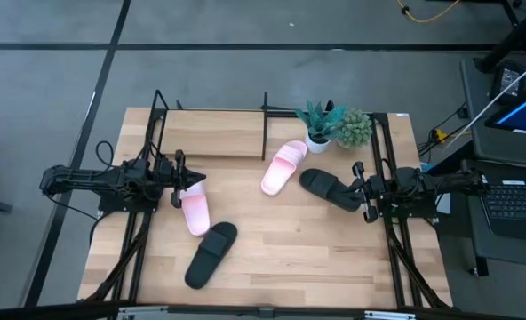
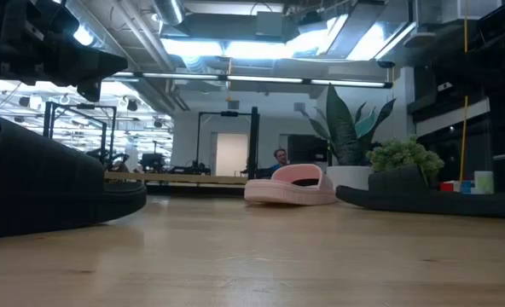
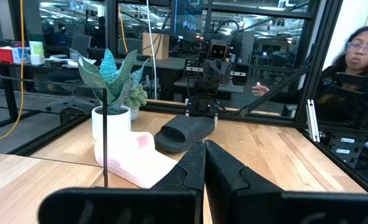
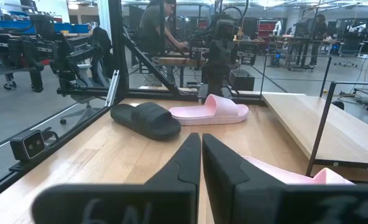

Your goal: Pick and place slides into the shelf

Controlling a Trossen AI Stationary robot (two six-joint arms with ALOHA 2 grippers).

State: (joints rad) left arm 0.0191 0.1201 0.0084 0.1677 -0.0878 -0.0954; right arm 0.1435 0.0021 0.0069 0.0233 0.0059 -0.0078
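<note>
Beside the left claw (image 1: 178, 180), pressed together, lies a pink slide (image 1: 195, 212). Beside the right claw (image 1: 362, 191), also pressed together, lies a black slide (image 1: 329, 188).

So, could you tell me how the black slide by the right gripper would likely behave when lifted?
The black slide looks like thick moulded foam, so probably light and fairly stiff. Its matte surface should grip reasonably. Its flat sole suggests it would slide rather than roll if pushed.
</note>
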